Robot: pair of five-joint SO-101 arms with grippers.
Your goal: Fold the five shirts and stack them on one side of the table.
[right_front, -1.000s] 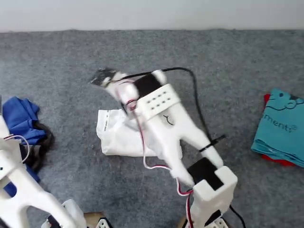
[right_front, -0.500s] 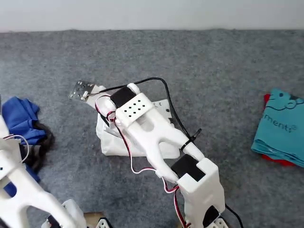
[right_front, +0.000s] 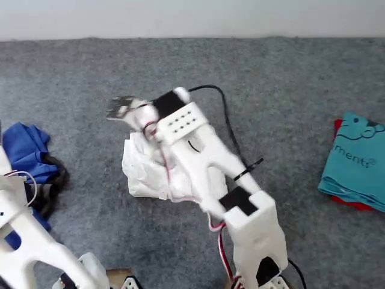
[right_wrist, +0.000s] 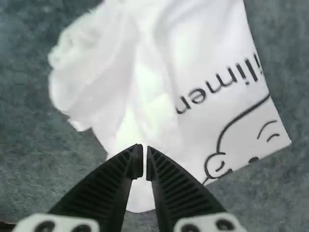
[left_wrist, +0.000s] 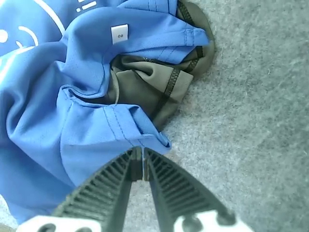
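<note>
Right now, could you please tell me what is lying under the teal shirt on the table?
A red shirt lies under the teal shirt; only its edges peek out. The teal shirt covers the rest, so whether it is folded cannot be seen.

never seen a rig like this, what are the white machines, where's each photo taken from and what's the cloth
These are two robot arms at a grey table, meant to fold shirts. The high view looks down from a fixed camera; the other two come from cameras on the wrists, so the black ridged prongs are each arm's own gripper. The right gripper is shut above a crumpled white shirt mid-table. The left gripper is shut over a blue shirt bunched with a dark shirt. At the right edge a folded teal shirt lies on a red shirt. Neither gripper seems to hold anything.
</note>
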